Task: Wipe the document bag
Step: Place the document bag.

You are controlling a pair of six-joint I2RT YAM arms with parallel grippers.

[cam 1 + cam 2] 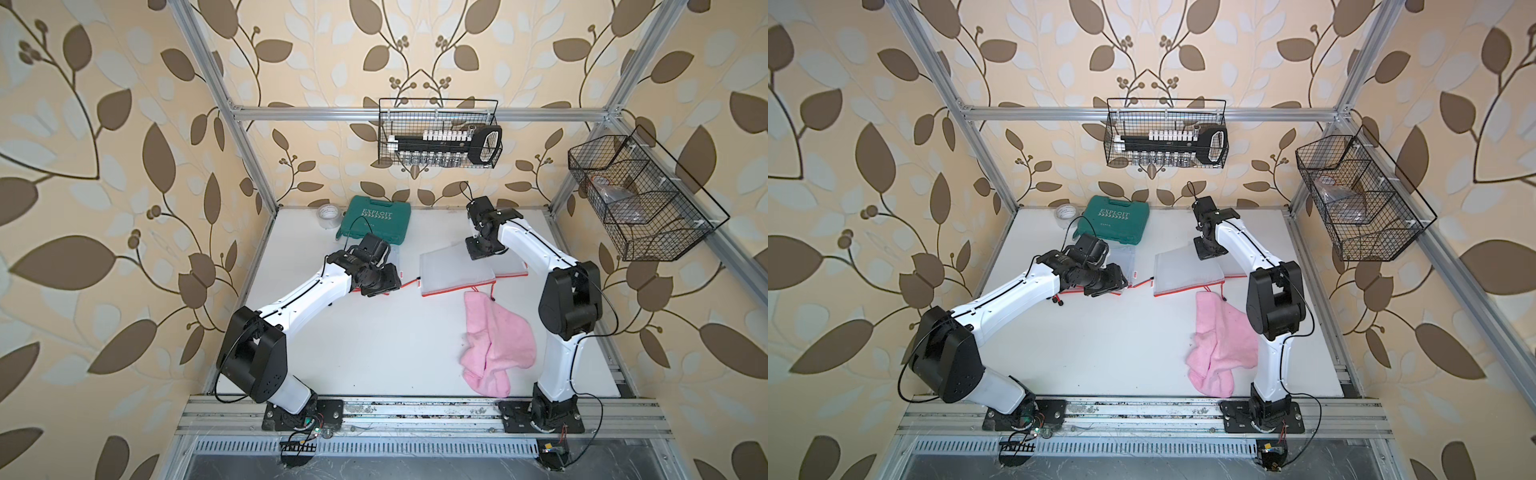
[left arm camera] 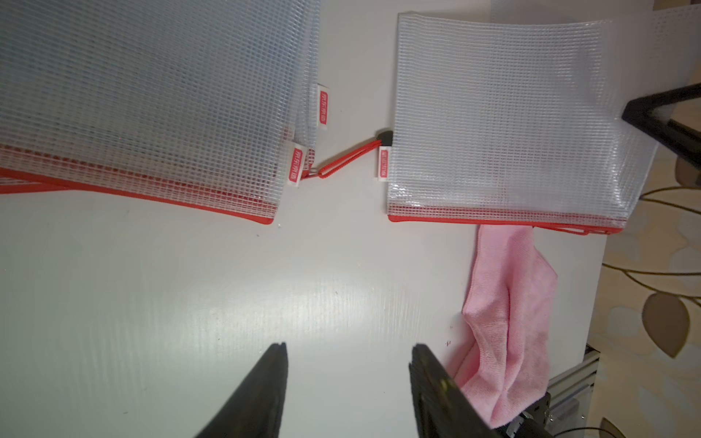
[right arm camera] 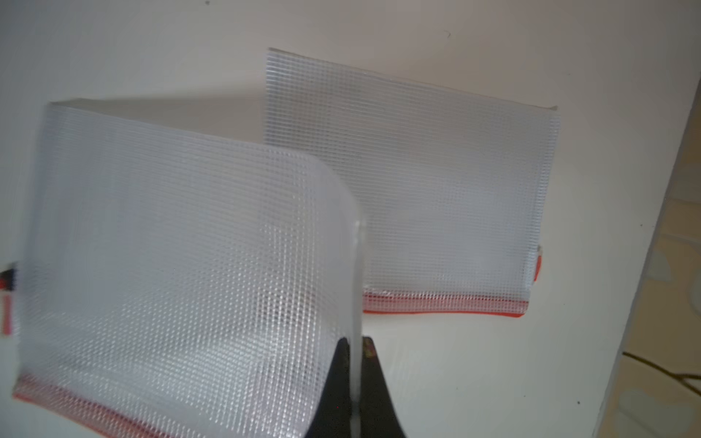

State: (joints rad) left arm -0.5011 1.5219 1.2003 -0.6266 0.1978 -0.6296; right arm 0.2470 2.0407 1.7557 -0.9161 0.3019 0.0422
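- Both top views: a crumpled pink microfibre cloth (image 1: pixel 494 340) lies on the white tabletop (image 1: pixel 374 353). A clear, grid-patterned plastic document bag (image 1: pixel 457 270) with a red zip edge sits just beyond the cloth's far end. The right gripper (image 1: pixel 484 249) is at the bag's far corner, beyond the cloth. The left gripper (image 1: pixel 380 282) hangs well to the left of the cloth.
- Left wrist view: the left gripper's fingers (image 2: pixel 277 364) stand spread over bare tabletop, with nothing between them. The cloth's end meets the document bag's zip edge. A red pull cord (image 2: pixel 349 159) trails from a stack of like bags (image 2: pixel 132 94) toward this bag.
- Right wrist view: the right gripper's fingers are pressed together, pinching the document bag's side edge. That edge is lifted and the sheet bows upward. A second flat bag (image 3: pixel 436 189) lies on the tabletop just behind it. The cloth is out of frame here.
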